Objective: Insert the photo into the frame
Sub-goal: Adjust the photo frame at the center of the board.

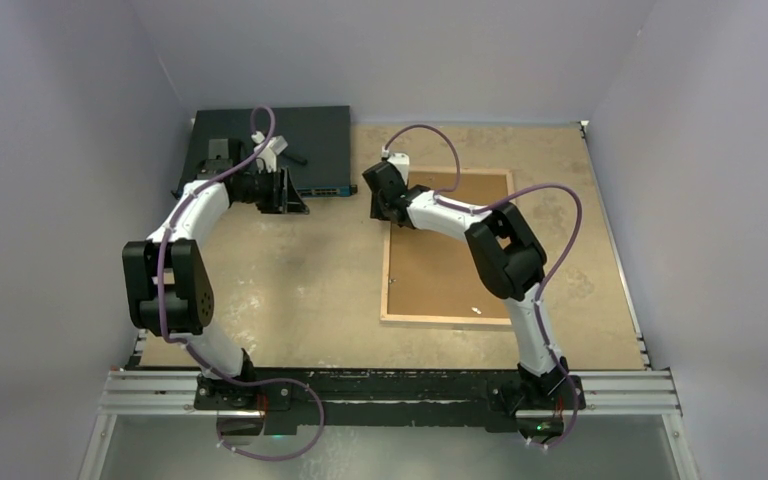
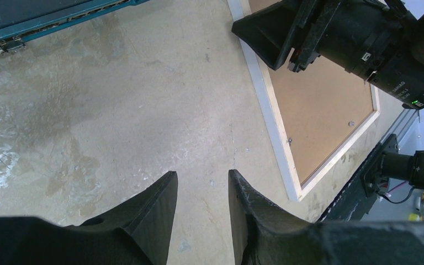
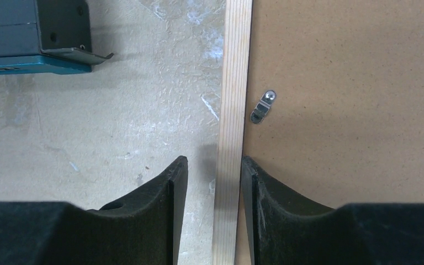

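The frame (image 1: 385, 270) lies face down on the right half of the table, its light wood back up, with a brown backing board (image 1: 440, 270) inside it. My right gripper (image 1: 380, 205) is open over the frame's far left corner. In the right wrist view its jaws (image 3: 214, 163) straddle the wooden rail (image 3: 234, 83), the right finger over the board (image 3: 353, 110), the left over the table. My left gripper (image 1: 295, 195) is open and empty above bare table (image 2: 202, 176), left of the frame's rail (image 2: 273, 127). The photo is not in view.
A dark flat box (image 1: 300, 140) sits at the back left, just behind my left gripper; its edge shows in the wrist views (image 2: 33, 22) (image 3: 27, 38). A small metal clip (image 3: 263, 106) sits on the board by the rail. Walls close in on three sides.
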`<state>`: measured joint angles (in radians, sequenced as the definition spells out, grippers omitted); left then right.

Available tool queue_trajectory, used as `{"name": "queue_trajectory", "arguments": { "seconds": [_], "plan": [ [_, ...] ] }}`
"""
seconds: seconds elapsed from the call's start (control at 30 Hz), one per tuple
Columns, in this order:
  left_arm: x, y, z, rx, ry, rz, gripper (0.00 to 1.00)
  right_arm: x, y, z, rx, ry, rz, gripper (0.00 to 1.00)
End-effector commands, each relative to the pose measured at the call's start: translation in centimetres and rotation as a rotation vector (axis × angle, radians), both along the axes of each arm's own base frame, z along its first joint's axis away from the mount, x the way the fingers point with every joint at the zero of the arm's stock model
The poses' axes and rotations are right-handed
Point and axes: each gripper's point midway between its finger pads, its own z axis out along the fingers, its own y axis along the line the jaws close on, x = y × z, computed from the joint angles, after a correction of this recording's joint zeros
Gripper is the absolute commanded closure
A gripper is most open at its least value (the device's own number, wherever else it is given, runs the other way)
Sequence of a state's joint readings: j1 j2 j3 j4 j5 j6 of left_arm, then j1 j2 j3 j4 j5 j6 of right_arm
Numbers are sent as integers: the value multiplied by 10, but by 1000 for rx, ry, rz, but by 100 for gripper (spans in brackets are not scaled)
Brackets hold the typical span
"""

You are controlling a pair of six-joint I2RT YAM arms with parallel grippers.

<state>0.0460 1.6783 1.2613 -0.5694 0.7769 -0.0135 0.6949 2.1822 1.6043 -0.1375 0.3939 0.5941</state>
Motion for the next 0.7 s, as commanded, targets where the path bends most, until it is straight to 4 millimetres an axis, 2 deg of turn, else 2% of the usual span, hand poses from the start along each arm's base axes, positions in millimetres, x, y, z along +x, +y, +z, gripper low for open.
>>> {"name": "queue_trajectory", "arguments": {
  "seconds": [0.0,0.13,0.23,0.33,0.47,0.53,0.67],
  "plan": [
    [-4,5,17,21,-72,-21,63,-5,2,-4,-36,13,4,59],
    [-4,8,19,31,-75,-25,63,-9,7,-5,-40,12,33,75],
    [-5,12,23,51,-85,-29,63,-19,16,-2,-61,-5,91,82],
    [-7,15,28,59,-93,-33,63,-40,37,-1,-98,-9,228,91],
    [-11,16,35,72,-108,-34,63,-77,62,1,-116,-2,450,99],
    [-13,19,37,89,-117,-32,63,-102,72,5,-137,-10,572,100],
    [-18,21,42,109,-139,-29,63,-163,70,12,-170,-6,787,100]
  ]
}}
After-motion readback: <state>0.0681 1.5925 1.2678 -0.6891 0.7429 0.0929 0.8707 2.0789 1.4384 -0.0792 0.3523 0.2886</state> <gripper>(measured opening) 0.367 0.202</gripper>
